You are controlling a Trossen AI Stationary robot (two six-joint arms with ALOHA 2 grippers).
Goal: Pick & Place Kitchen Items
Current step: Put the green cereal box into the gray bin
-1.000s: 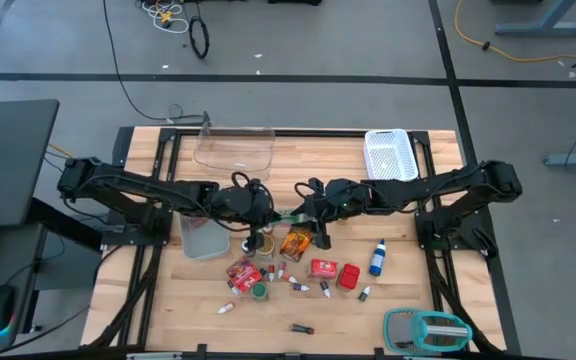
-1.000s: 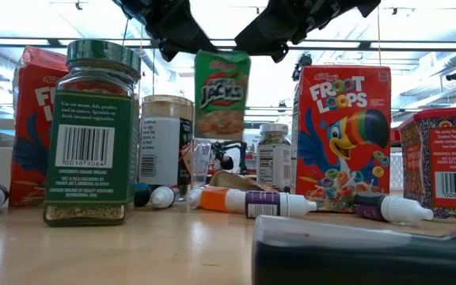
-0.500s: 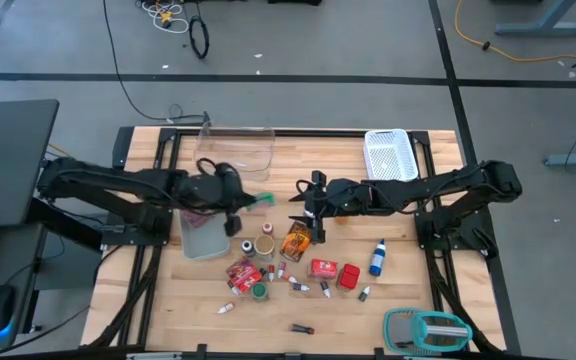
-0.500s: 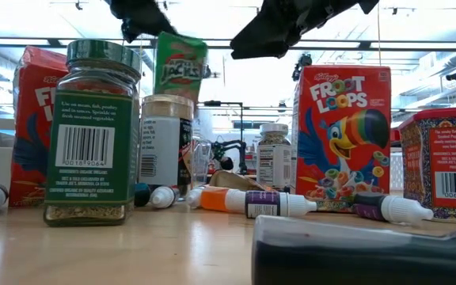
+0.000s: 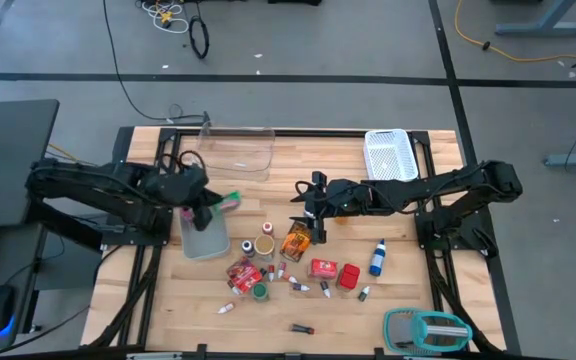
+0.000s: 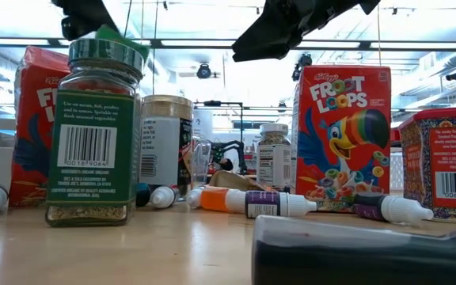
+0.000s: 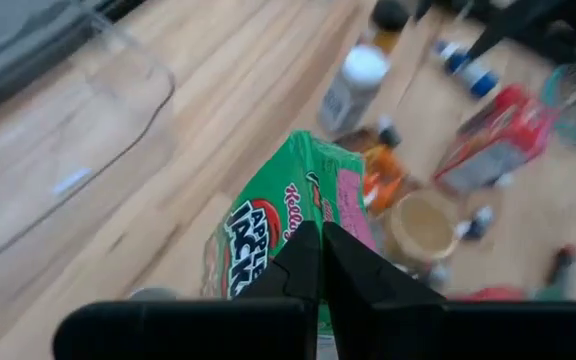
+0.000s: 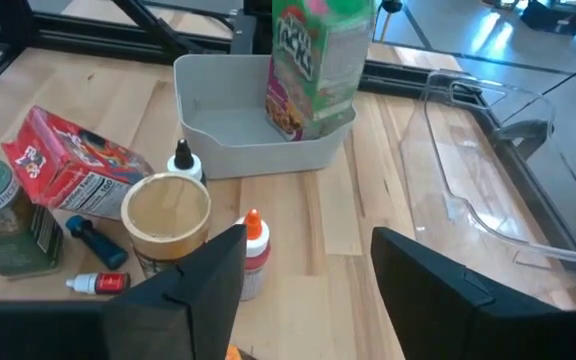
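Our left claw [image 5: 211,203] is pinching the small green-and-pink cardboard cereal box [image 5: 227,201] by its top edge, carrying it in the air above the grey plastic bin [image 5: 203,238] near the left of the wooden worktop [image 5: 298,170]. We judge it light and thin-walled, easily dented, so a narrow pinch at the top suits it. It hangs near upright, long axis vertical, printed face toward the right arm. Our right claw [image 5: 306,214] hovers spread and empty over the orange packet [image 5: 295,242].

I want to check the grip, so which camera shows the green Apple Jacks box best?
The left wrist view: the green Apple Jacks box shows at the shut left gripper. The right wrist view cuts off its top and the grip; the high view shows it tiny.
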